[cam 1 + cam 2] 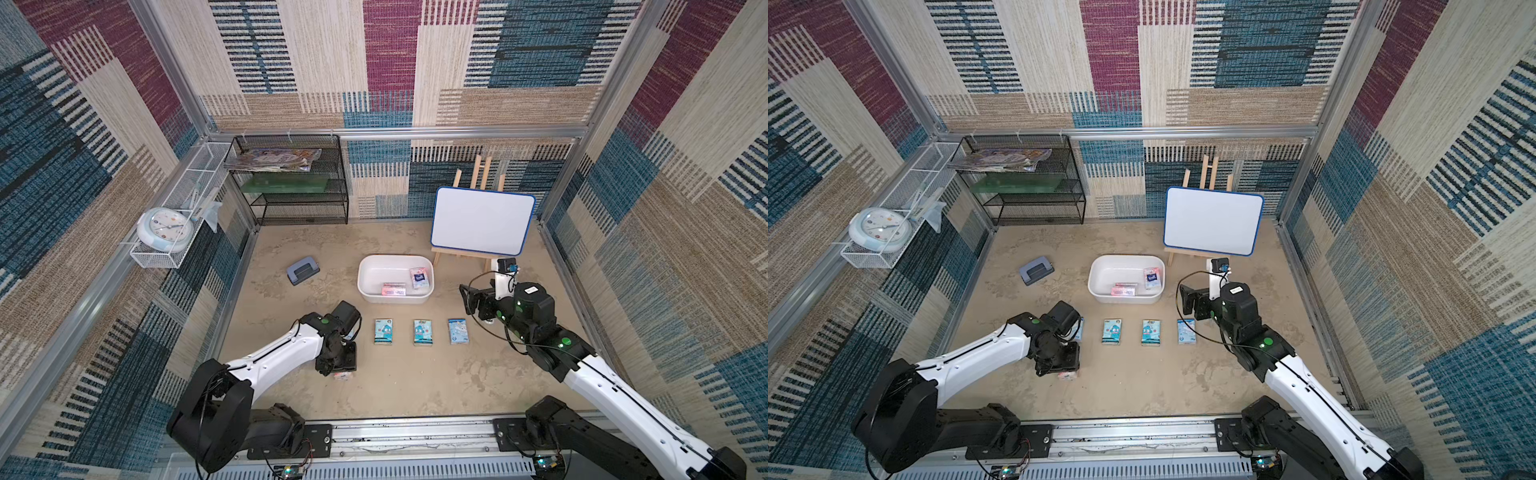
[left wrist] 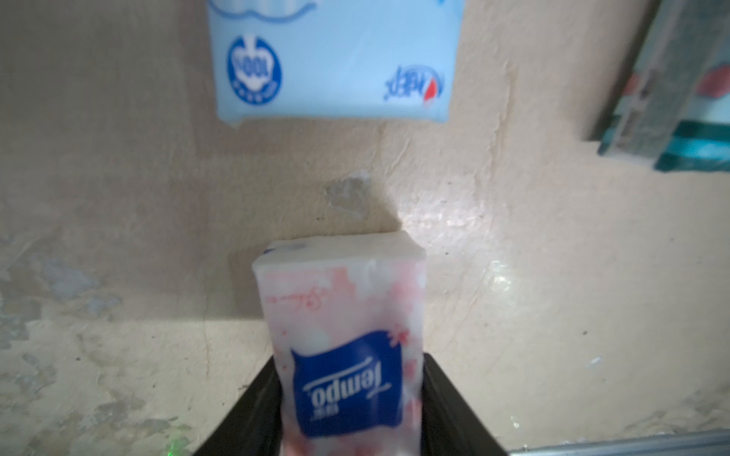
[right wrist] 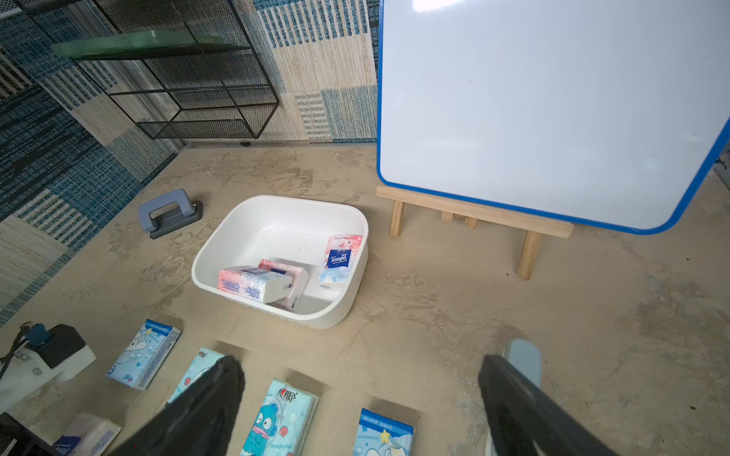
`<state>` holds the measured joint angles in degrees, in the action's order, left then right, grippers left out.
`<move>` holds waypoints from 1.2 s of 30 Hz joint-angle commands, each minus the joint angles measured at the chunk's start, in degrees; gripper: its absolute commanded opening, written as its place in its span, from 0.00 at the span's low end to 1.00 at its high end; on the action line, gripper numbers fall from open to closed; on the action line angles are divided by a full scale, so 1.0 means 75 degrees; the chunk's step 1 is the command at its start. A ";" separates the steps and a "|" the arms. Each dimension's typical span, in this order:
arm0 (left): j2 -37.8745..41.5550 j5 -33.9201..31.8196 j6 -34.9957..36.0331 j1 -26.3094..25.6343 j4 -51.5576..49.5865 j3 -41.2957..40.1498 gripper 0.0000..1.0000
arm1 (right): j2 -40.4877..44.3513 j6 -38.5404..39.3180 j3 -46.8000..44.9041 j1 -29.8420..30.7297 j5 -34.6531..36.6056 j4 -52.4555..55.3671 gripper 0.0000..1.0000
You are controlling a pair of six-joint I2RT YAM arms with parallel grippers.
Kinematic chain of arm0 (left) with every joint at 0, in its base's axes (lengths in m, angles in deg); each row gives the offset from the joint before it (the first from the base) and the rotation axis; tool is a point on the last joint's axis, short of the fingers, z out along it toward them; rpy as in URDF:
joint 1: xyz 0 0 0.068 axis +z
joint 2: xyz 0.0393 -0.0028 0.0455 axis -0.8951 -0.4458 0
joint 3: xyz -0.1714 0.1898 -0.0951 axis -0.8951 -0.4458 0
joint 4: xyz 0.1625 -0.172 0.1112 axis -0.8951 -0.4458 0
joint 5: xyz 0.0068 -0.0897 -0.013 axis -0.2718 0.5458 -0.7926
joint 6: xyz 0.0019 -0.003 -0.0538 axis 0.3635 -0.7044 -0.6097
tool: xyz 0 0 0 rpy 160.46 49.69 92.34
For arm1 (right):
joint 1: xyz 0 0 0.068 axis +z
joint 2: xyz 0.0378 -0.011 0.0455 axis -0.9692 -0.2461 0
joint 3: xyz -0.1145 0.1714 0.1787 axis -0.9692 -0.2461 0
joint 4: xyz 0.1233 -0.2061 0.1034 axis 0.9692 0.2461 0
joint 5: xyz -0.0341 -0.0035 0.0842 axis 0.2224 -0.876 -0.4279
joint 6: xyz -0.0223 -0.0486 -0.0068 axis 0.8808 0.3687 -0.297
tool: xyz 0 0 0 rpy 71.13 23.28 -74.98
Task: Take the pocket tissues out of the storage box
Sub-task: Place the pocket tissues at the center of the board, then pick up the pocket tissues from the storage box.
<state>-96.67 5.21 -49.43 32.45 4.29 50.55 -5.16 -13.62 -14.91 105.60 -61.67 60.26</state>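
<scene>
A robot test cell dressed as a mock room: silver aluminium frame posts carry woven patchwork wall panels in blue, maroon and beige, and two white-and-black robot arms are mounted on a metal rail. Beyond the fingers of the right gripper stand props, a blue-rimmed whiteboard on a small wooden easel and a black wire-mesh shelf; a round white clock sits in a white wire basket, well apart from the fingers of the left gripper.

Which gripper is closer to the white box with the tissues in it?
Right. The right gripper is just off the right end of the storage box. The left gripper is farther, on the robot's side of the packet row, with a pink packet between its jaws.
</scene>
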 commanded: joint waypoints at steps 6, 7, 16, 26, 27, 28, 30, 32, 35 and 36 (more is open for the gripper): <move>0.0091 -0.0439 0.0384 0.0001 -0.0569 0.0665 0.70 | 0.0000 0.0066 0.0086 -0.0005 0.0162 -0.0125 0.98; 0.0118 -0.0443 0.0390 0.0003 -0.0592 0.0750 0.72 | 0.0003 0.0077 0.0096 0.0005 0.0174 -0.0116 0.98; 0.0166 -0.0696 0.0510 0.0007 -0.0891 0.1796 0.86 | 0.0033 0.0108 0.0107 0.0001 0.0210 -0.0123 0.98; -0.0601 -0.0714 0.0987 0.0018 -0.0965 0.3569 0.89 | 0.0069 0.0181 0.0089 -0.0001 0.0235 -0.0158 0.98; -0.0719 -0.0703 0.1043 0.0018 -0.0957 0.3733 0.89 | 0.0073 0.0189 0.0094 0.0004 0.0234 -0.0156 0.98; -0.0858 -0.0679 0.1115 0.0018 -0.0964 0.3926 0.89 | 0.0075 0.0194 0.0096 0.0001 0.0233 -0.0136 0.98; -0.1111 -0.0655 0.1231 0.0018 -0.0917 0.4264 0.89 | 0.0065 0.0206 0.0096 0.0004 0.0234 -0.0124 0.98; -0.1383 -0.0643 0.1349 0.0012 -0.0859 0.4625 0.89 | 0.0074 0.0223 0.0099 0.0001 0.0235 -0.0123 0.98; -0.1845 -0.0596 0.1563 0.0018 -0.0710 0.5142 0.89 | 0.0062 0.0253 0.0119 0.0004 0.0260 -0.0111 0.98; -0.2003 -0.0587 0.1607 0.0018 -0.0680 0.5337 0.88 | 0.0069 0.0253 0.0122 -0.0002 0.0257 -0.0114 0.98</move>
<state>-109.74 0.55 -39.81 32.56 -1.91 88.01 -4.83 -12.18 -14.47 105.58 -60.38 60.15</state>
